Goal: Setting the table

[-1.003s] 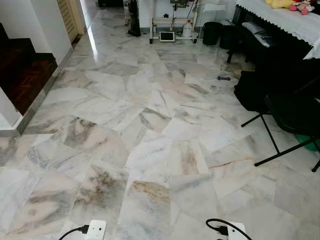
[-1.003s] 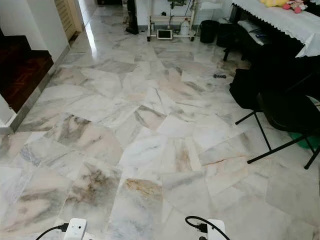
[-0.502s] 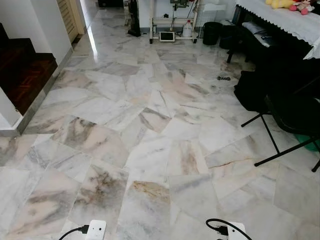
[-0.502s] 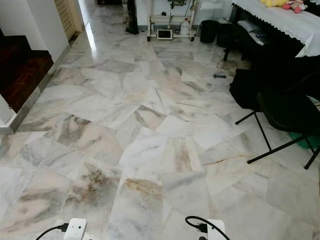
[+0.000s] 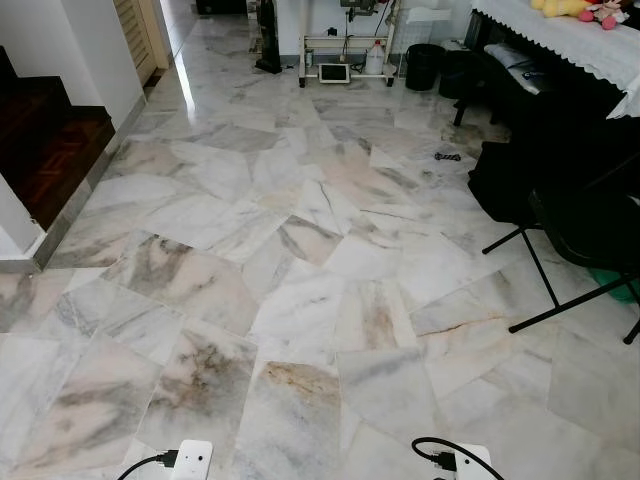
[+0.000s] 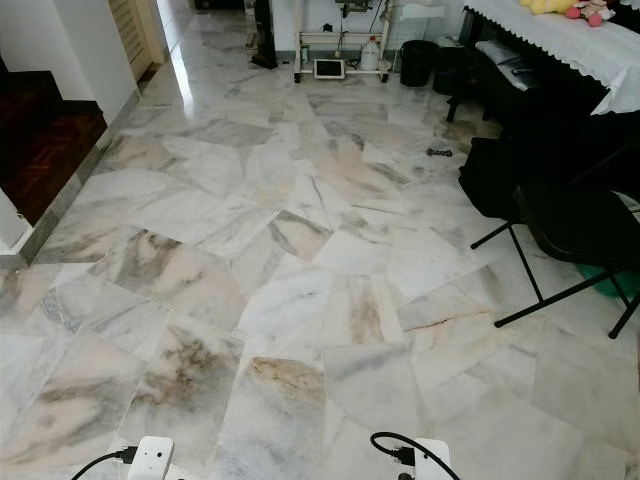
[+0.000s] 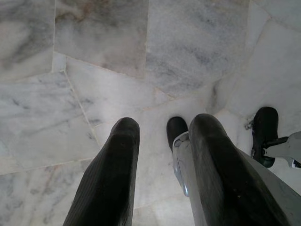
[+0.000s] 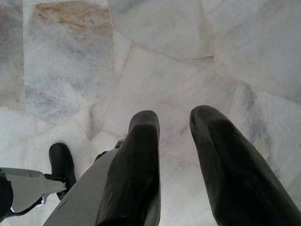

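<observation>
We see one table (image 5: 560, 35) at the far right of the room, draped in a white lace-edged cloth, with soft toys (image 5: 580, 9) lying on top; we cannot tell their count. Its surface is mostly cut off by the frame, so we cannot tell whether any tableware lies on it. Below and in front of it stand two dark chairs (image 5: 580, 225) on thin black legs.

Our two grippers both hang low over the marble floor (image 5: 300, 250). The left gripper (image 7: 160, 129) has its two black fingers parted by a narrow gap, with nothing between them and touching nothing. The right gripper (image 8: 175, 120) shows the same: two fingers a little apart, empty, clear of the floor.

Farther back stand one white trolley (image 5: 345, 50) and two black bins (image 5: 424, 66). Dark wooden steps lie at the left.
</observation>
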### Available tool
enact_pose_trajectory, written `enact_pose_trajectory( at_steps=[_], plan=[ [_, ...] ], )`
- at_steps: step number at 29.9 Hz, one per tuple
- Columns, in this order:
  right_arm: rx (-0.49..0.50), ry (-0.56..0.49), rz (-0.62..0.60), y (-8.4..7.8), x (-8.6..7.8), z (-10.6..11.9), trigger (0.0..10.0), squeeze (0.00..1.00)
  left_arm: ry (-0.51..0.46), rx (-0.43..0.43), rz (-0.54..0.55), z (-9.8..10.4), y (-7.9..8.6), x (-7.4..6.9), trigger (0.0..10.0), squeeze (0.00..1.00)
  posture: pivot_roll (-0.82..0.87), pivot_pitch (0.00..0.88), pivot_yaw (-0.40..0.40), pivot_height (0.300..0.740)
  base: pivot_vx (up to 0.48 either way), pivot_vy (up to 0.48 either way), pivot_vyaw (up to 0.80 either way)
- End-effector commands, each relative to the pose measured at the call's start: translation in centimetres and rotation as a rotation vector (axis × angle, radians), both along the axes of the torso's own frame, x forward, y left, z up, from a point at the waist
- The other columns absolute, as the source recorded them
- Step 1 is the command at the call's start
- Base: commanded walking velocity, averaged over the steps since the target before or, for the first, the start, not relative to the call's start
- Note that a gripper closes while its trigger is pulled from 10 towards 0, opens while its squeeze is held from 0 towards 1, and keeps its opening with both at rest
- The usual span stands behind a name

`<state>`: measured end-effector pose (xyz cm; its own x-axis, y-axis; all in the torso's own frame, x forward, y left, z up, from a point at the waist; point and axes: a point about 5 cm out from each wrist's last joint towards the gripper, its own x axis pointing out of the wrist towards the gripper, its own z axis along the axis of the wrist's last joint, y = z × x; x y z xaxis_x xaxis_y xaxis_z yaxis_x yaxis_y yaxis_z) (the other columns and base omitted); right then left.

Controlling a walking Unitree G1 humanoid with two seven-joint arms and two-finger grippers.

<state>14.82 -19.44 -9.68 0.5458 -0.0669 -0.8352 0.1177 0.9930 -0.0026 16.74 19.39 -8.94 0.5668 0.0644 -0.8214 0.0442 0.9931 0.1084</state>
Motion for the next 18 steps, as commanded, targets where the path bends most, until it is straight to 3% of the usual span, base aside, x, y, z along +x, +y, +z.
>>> enact_pose_trajectory(
  at_steps=[1, 18],
  plan=[
    [0.138, -0.083, -0.098, 0.49, 2.86, 1.11, 10.0, 0.00, -0.062, -0.137, 0.101, 1.20, 0.38, 2.49, 10.0, 0.00, 0.09, 0.000, -0.100, 0.740, 0.000, 0.000, 0.00],
    [0.128, -0.073, -0.096, 0.15, 2.84, 1.12, 10.0, 0.00, -0.074, -0.124, 0.104, 1.48, 0.76, 2.94, 10.0, 0.00, 0.09, 0.000, -0.091, 0.740, 0.000, 0.000, 0.00]
  ],
)
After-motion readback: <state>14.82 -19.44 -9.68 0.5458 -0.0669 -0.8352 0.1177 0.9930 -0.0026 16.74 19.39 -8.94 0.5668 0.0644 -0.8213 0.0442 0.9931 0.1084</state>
